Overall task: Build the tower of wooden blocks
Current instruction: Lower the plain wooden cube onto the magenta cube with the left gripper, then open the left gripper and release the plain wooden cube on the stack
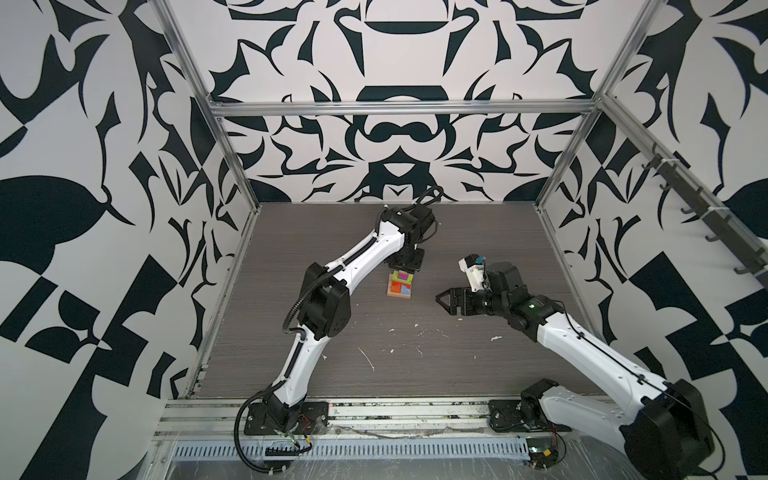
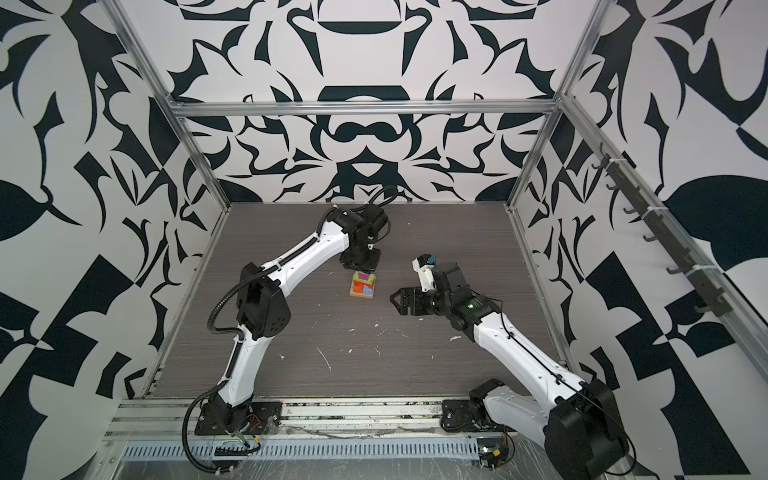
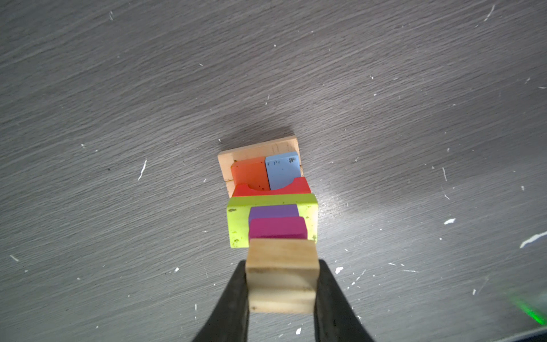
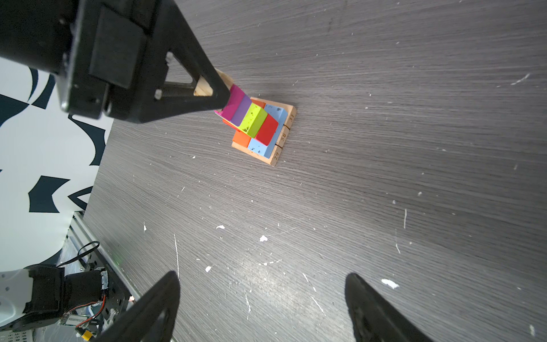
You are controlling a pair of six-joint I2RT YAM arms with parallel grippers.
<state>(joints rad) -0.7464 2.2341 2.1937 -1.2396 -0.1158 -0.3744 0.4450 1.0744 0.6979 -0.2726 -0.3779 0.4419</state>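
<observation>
We think this is the last step: putting the plain cube (image 3: 282, 278) on top of the tower (image 3: 268, 174). The left pincer (image 3: 282, 263) pinches the plain cube from two sides and holds it right over the tower's top, the pink cube (image 3: 276, 227). We cannot tell if it touches the pink cube or hangs just above it. The tower stands on the tabletop (image 1: 415, 365), with tan wood at the bottom, then orange, blue and red, then green, then purple and pink. We see no loose block near the tower. The right pincer (image 4: 262, 277) is spread wide and holds nothing; it hovers near the tower, apart from it, tips toward it. Next, we think the left pincer must set the plain cube flat and straight on the pink cube, then let go softly and lift straight up. A bump could tip the tower.
</observation>
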